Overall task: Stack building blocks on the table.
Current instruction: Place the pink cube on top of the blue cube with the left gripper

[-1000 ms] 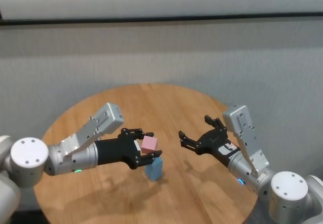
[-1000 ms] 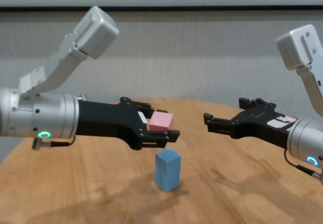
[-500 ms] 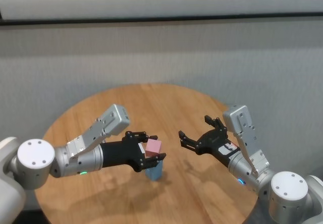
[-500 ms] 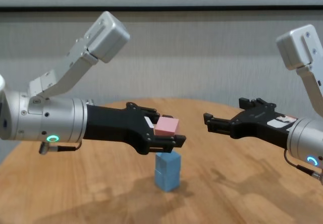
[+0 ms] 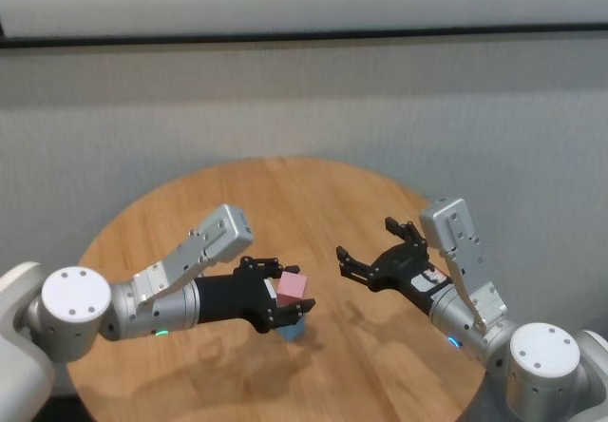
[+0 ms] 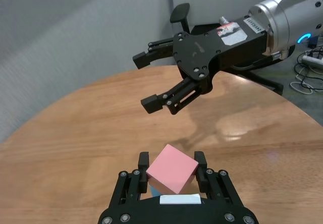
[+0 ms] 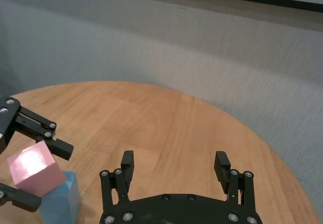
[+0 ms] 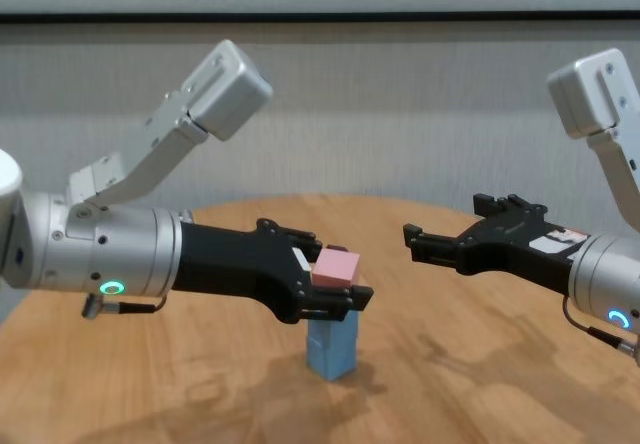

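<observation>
While the left gripper (image 8: 335, 286) pinched the pink block (image 8: 336, 265) by opposite faces above the blue stack (image 8: 331, 345), it looked light and rigid; the right gripper (image 8: 447, 242), at three o'clock, hung open and empty.

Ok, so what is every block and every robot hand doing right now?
Pink block: held in the left gripper, right over the blue stack; whether it touches cannot be told.
Blue blocks: two stacked upright on the table.
Left gripper: shut on the pink block, above the stack.
Right gripper: open, empty, hovering off to the right of the stack.
</observation>
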